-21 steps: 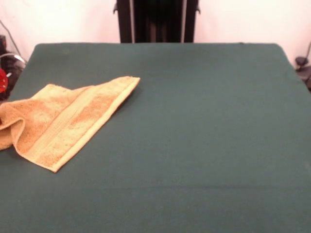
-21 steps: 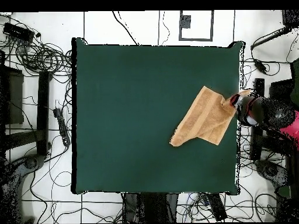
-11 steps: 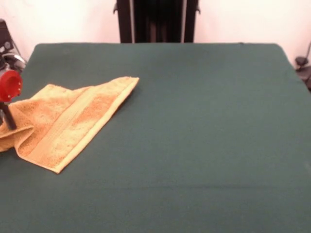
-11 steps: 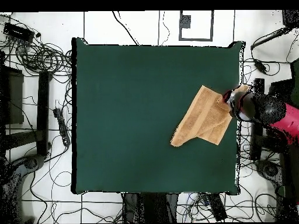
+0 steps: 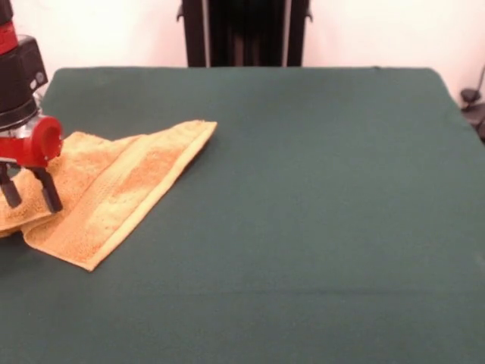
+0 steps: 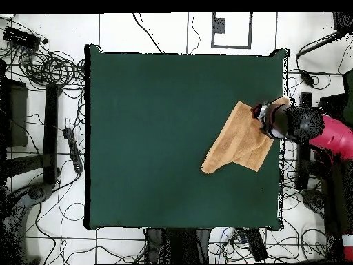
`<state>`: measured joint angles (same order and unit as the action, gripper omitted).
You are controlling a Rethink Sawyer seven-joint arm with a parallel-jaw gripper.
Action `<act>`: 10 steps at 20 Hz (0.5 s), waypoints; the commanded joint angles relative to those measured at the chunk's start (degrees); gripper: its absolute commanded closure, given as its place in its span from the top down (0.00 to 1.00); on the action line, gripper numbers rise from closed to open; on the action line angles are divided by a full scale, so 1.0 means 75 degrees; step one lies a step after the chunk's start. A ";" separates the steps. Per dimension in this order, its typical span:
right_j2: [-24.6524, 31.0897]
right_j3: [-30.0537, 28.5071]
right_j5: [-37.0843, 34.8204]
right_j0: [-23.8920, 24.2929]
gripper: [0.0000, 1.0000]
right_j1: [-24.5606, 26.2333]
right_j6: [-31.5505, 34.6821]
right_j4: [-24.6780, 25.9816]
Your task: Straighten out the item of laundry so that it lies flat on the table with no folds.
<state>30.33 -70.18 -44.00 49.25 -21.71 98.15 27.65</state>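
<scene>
Two black fingers (image 5: 51,189) hang down from the gripper (image 5: 30,191) in your front view, and they are spread apart — nothing is pinched between them. Their tips sit right over the towel (image 5: 114,186), at its bunched-up end, but you cannot tell if they touch it. From the gripper, the towel stretches away toward the middle of the table (image 5: 318,189), ending in a pointed corner. A woven band runs along its length. One fold lies just under the gripper.

Looking from overhead, the gripper (image 6: 266,119) sits over one end of the towel (image 6: 238,141), close to the edge of the table (image 6: 152,138). The red arm (image 6: 331,134) reaches out past that edge. The towel spreads away from the gripper — it is folded over, not flat.
</scene>
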 commanded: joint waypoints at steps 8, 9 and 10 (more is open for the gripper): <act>-0.0542 -0.2443 0.0155 -0.0883 1.00 -0.0463 0.2481 -0.1015; -0.0823 -0.2812 0.0398 -0.0990 1.00 -0.0604 0.3189 -0.1234; -0.1316 -0.3036 0.0588 -0.1293 1.00 -0.0811 0.4043 -0.1367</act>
<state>26.60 -76.07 -43.34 46.41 -24.79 100.09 22.13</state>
